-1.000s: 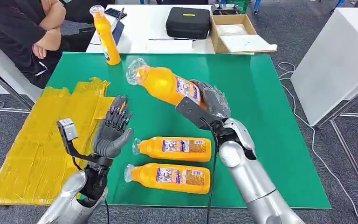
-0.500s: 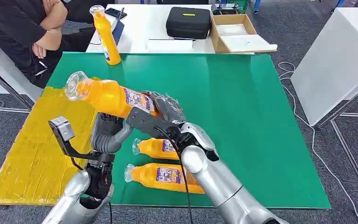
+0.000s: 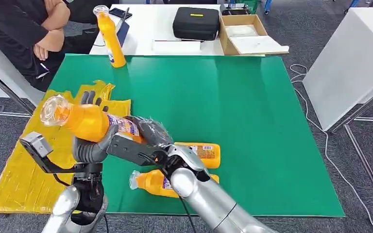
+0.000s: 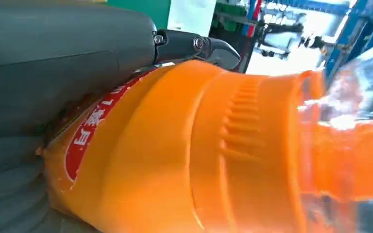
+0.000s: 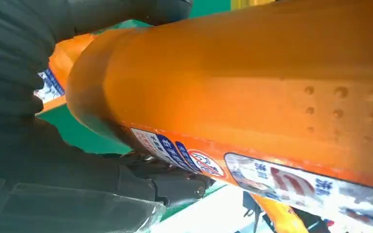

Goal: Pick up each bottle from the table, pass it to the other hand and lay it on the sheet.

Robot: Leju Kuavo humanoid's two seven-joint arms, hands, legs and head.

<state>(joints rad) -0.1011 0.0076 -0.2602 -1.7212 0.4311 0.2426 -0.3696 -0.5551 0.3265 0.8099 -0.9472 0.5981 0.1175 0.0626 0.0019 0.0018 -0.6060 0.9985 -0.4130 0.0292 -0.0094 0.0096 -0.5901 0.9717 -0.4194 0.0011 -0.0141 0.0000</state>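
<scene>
My right hand (image 3: pixel 148 132) grips an orange bottle (image 3: pixel 85 121) by its base, holding it tilted in the air with the clear cap toward the yellow sheet (image 3: pixel 29 165). The bottle's body lies against the palm of my left hand (image 3: pixel 90 145); the thumb comes up in front, and the fingers (image 3: pixel 91 97) stand straight behind it. In the left wrist view the bottle (image 4: pixel 199 155) presses on the grey palm (image 4: pixel 53 73). The right wrist view shows the label end (image 5: pixel 252 87) in my right hand (image 5: pixel 39 145). Two more bottles (image 3: pixel 201 151) (image 3: pixel 150 182) lie on the green table (image 3: pixel 233 107).
Another orange bottle (image 3: pixel 110 36) stands upright at the table's far left corner. A person (image 3: pixel 24 34) sits beyond it with folded arms. A black case (image 3: pixel 195 22) and a cardboard box (image 3: pixel 245 34) rest on the white table behind. A white block (image 3: pixel 354 58) stands at the right.
My right arm has swung the bottle leftward from over the table's middle into my left palm. My left hand has shifted left toward the sheet's edge, its thumb now in front of the bottle.
</scene>
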